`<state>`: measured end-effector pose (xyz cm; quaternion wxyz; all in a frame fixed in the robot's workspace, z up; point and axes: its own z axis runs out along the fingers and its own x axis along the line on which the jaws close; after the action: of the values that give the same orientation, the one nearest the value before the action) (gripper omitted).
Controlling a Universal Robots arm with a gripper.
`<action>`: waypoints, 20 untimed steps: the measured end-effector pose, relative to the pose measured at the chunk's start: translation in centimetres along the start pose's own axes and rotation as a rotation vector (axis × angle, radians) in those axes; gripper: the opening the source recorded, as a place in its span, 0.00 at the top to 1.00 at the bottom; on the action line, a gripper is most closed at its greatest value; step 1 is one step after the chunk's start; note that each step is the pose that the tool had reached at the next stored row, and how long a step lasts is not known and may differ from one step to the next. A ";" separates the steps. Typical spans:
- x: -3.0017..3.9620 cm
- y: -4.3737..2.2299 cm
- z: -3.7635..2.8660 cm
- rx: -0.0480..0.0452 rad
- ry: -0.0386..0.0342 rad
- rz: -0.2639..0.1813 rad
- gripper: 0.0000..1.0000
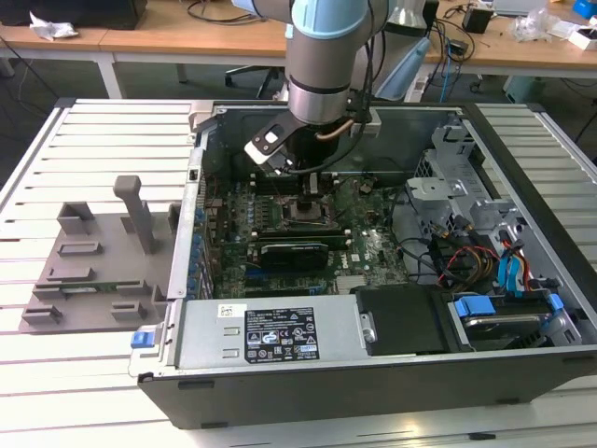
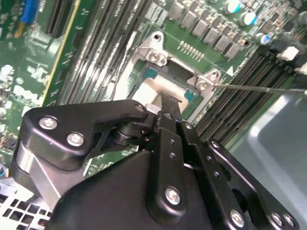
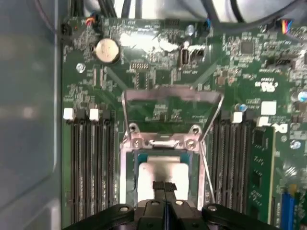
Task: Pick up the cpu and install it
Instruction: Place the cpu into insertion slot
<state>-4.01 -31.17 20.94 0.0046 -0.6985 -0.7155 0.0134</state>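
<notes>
My tool [image 3: 165, 184], fingers closed together, sits directly over the cpu [image 3: 160, 171] lying flat in the open socket [image 3: 125, 172].

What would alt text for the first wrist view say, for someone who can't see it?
A black tool with its tips together sits over a silvery square cpu lying in the open socket of a green motherboard, the socket's metal bracket flipped up and memory slots on both sides.

Bright even room light in the exterior view, shadow inside the computer case [image 1: 308, 392] under the arm [image 1: 322, 56], in the first wrist view white glare on the motherboard [image 3: 144, 40] beside the coin battery [image 3: 107, 50], sheen on the cpu [image 3: 160, 170]
</notes>
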 end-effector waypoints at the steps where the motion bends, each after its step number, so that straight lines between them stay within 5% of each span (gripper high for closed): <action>1: 0.01 -0.01 0.10 -0.0004 0.0052 0.000 0.89; 6: 0.00 0.09 0.41 -0.0001 0.0051 -0.001 0.89; 14: -0.03 1.37 0.51 0.0007 0.0051 -0.002 0.89; 20: -0.05 1.34 -0.94 0.0007 0.0051 -0.002 0.89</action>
<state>-2.64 -31.18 21.84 0.0067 -0.6978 -0.7162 0.0118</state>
